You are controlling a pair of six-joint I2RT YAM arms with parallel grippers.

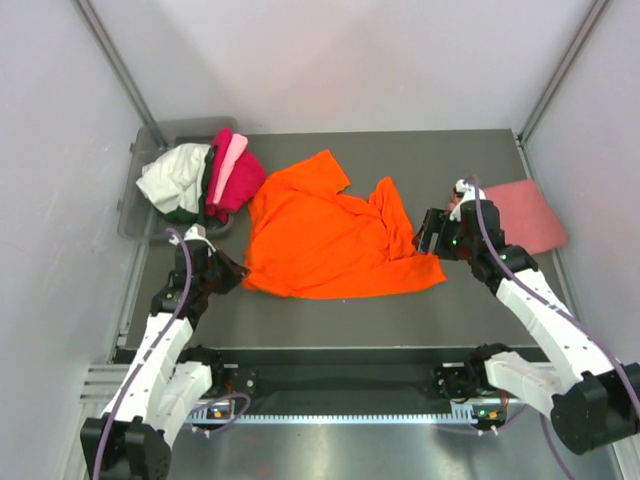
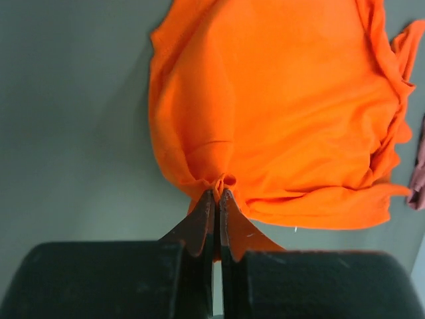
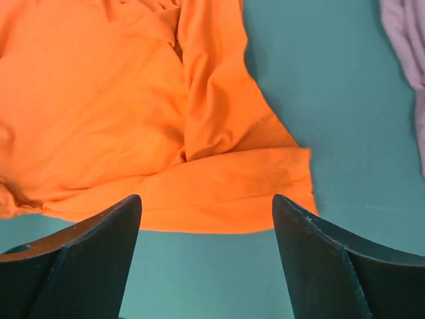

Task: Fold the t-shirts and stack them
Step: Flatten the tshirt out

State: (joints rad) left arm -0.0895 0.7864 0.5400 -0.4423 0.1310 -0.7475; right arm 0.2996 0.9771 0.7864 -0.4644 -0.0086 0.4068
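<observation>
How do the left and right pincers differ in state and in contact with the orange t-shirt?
The left pincer is shut, pinching a bunched corner of the orange t-shirt; the right pincer stands wide open, gripping nothing. The left pincer meets cloth where its jaws close; the right pincer only frames the shirt's hem without clamping it. Both face the same shirt.

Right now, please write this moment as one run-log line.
left gripper: shut on orange t-shirt edge | right gripper: open, holding nothing | fold: not finished
</observation>
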